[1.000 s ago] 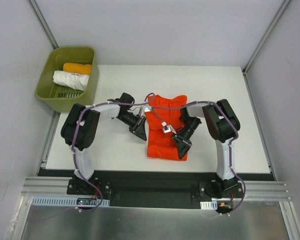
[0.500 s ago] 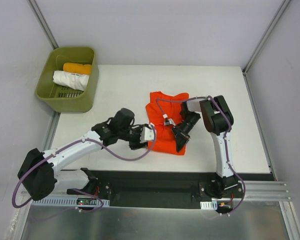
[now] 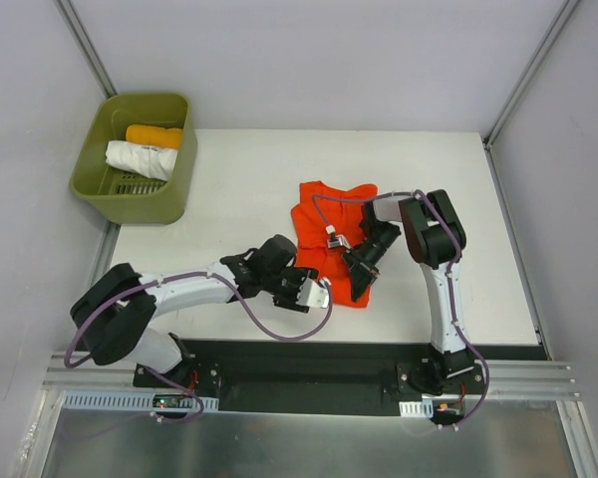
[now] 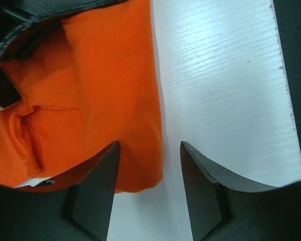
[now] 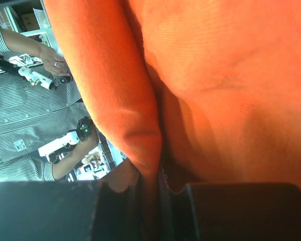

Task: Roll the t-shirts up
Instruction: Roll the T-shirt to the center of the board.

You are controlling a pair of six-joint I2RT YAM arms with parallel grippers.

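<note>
A red-orange t-shirt (image 3: 324,224) lies partly folded on the white table (image 3: 229,189), right of the middle. My left gripper (image 3: 321,293) is low at the shirt's near left corner and stands open. In the left wrist view that corner of the t-shirt (image 4: 105,90) lies between the dark fingers (image 4: 98,186), loose and ungripped. My right gripper (image 3: 360,287) is at the shirt's near right edge, shut on a fold of the cloth. The right wrist view shows that fold of the t-shirt (image 5: 125,100) pinched in the right gripper (image 5: 153,186).
A green basket (image 3: 140,207) stands off the table's back left corner, holding an orange roll (image 3: 153,135) and a white roll (image 3: 140,159). A black strip runs along the table's near edge (image 4: 291,75), just on the near side of the left gripper.
My left arm swung from the shirt's left side down to its near left corner, and its gripper opened. The shirt's near edge drew back from the table's front with the right gripper.
</note>
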